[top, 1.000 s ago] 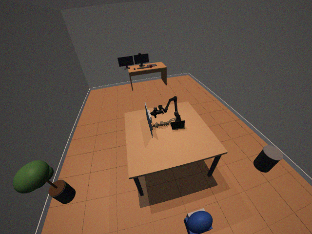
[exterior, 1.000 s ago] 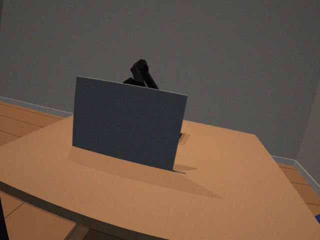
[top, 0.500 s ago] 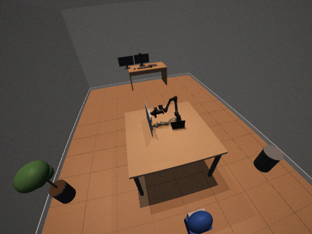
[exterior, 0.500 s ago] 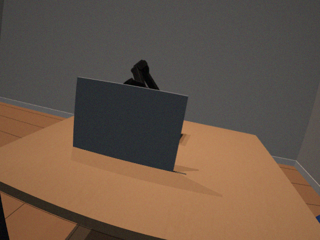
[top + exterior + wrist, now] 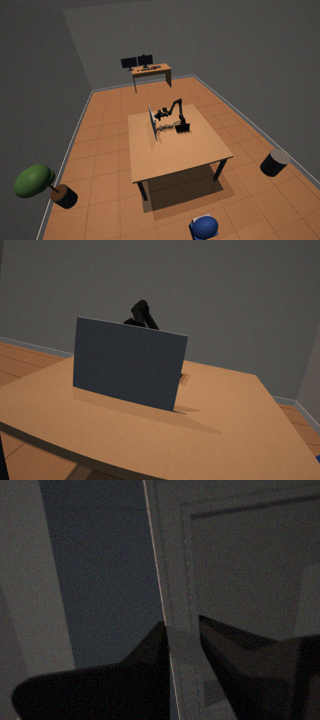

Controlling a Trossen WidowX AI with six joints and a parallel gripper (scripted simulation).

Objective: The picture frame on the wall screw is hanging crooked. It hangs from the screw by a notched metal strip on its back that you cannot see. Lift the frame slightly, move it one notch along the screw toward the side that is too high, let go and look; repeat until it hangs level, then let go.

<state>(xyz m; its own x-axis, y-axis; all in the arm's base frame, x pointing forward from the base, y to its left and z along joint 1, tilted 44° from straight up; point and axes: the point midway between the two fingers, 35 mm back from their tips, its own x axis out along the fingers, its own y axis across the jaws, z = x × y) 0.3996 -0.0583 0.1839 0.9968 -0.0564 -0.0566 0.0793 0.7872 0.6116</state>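
The picture frame [image 5: 153, 117] [image 5: 171, 555] is pale grey and hangs on the arm's side of an upright blue-grey panel [image 5: 154, 130] [image 5: 126, 361] [image 5: 100, 570]. In the wrist view its side rail leans, top to the left, and its upper inner edge rises to the right. The view itself looks tilted, so I cannot tell how level the frame is. My gripper [image 5: 155, 116] [image 5: 180, 624] is shut on the frame's side rail, one finger on either side of it. The screw and notched strip are hidden. In the exterior view the panel hides the frame and gripper.
The panel stands upright on the wooden table [image 5: 178, 155] [image 5: 232, 426]. The arm's black base [image 5: 182, 128] is on the same table. A desk [image 5: 152, 72] with two monitors, a potted plant [image 5: 33, 180], a dark bin [image 5: 273, 164] and a blue seat [image 5: 205, 227] stand away from the table.
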